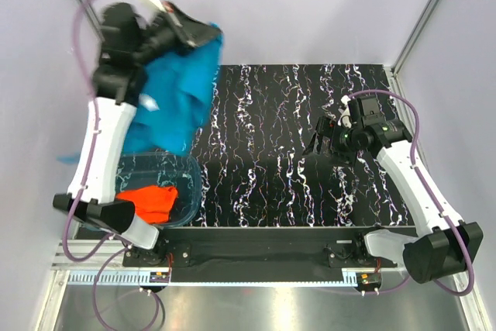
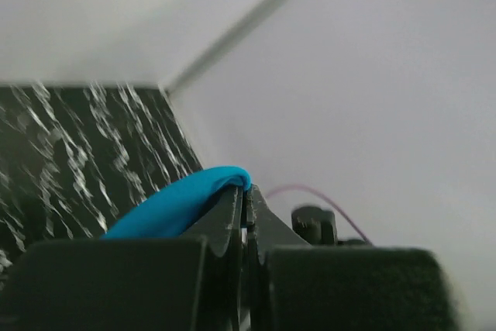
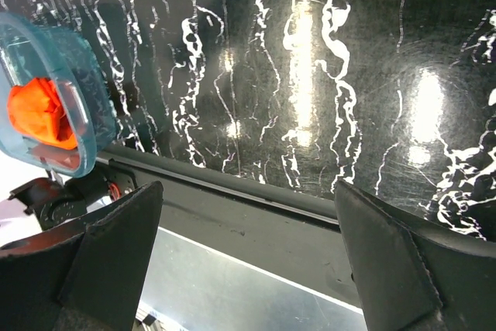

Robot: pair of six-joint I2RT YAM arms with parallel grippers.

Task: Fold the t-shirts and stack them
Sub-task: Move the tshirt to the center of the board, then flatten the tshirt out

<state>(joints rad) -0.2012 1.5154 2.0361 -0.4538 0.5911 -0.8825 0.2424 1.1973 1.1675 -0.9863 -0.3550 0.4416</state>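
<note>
teal shirt hangs over the far side of the tub, pinched tight in the left gripper. orange shirt sits crumpled inside the tub. right gripper is well right of the tub, spread wide, holding nothing.

Your right gripper — fingers spread wide — above the black marbled table; at the view's left, the orange-red t-shirt in the blue-tinted tub.
</note>
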